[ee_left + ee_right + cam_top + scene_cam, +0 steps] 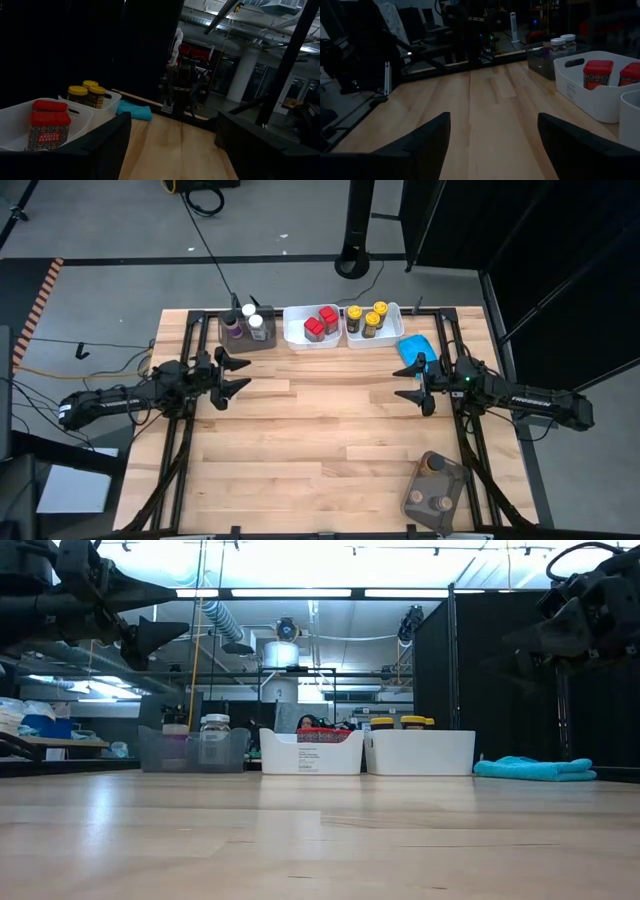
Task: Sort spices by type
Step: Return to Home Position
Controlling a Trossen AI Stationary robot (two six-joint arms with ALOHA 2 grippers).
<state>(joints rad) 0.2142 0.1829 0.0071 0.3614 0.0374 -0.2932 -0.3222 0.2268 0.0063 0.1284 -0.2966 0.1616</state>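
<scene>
Sorting looks pretty much done to us, so the step in hand reads as parking the arms; the tabletop (300,450) is bare wood through the middle, which helps. The left arm (110,402) lies along the left side and the right arm (530,398) along the right, both held above the wood in the low view; the left hand (246,376) has its fingers spread with nothing between them; the right hand (398,383) is the same, spread and carrying nothing. To do it well we'd keep both hands high and draw them straight back from the back row; no swinging across.

Around them: two white tubs at the back, the middle tub (296,338) and the right tub (392,328); the back bin (245,345), grey, stands just left of them; the near bin (458,477), also grey, sits at the near right corner beside the right arm's frame, so that's the one we'd watch. A blue cloth (412,348) lies just beside the right hand, near enough to snag, we reckon.

Jars: the yellow jars (372,317) sit in the right tub; the red jars (320,323) in the middle tub; the white-capped jars (252,320) in the back bin; a few brown-topped jars (433,465) in the near bin, type too small to tell.
</scene>
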